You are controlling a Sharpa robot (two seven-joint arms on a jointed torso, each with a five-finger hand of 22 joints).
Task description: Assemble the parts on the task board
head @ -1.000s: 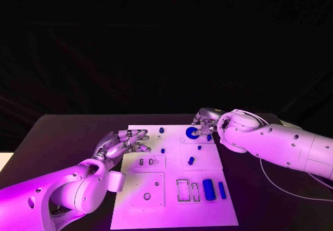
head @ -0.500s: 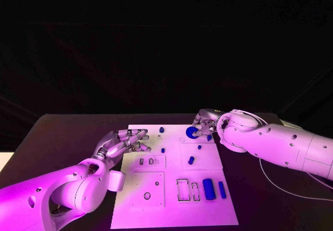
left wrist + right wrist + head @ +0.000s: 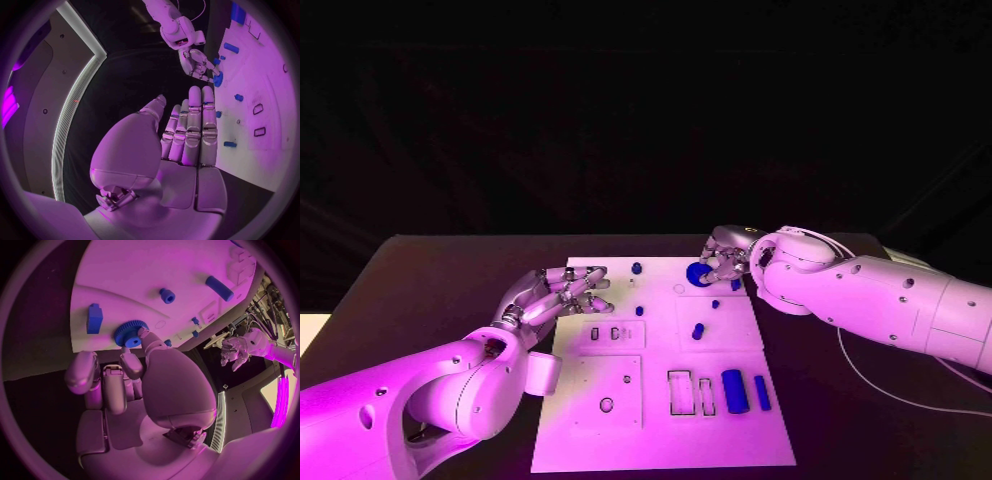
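Observation:
The white task board [image 3: 625, 425] lies in the middle of the black table. A blue gear [image 3: 698, 273] sits near its far right corner. My right hand [image 3: 724, 258] is right at it with its fingers curled in. In the right wrist view the thumb tip touches the rim of the gear [image 3: 130, 333], and nothing lies inside the curled fingers. My left hand [image 3: 564, 296] hovers at the board's far left edge, fingers straight and side by side [image 3: 190, 130], holding nothing. Small blue pegs [image 3: 697, 332] stand mid-board.
A thick blue cylinder [image 3: 733, 388] and a thin blue bar [image 3: 762, 394] lie at the board's near right, beside empty rectangular slots [image 3: 679, 393]. A blue block [image 3: 734, 285] sits next to the right hand, and a peg [image 3: 636, 269] stands at the far edge. A cable [image 3: 877, 385] trails right of the board.
The right hand has shifted very slightly toward the board's far edge at the gear. The left hand has hardly moved.

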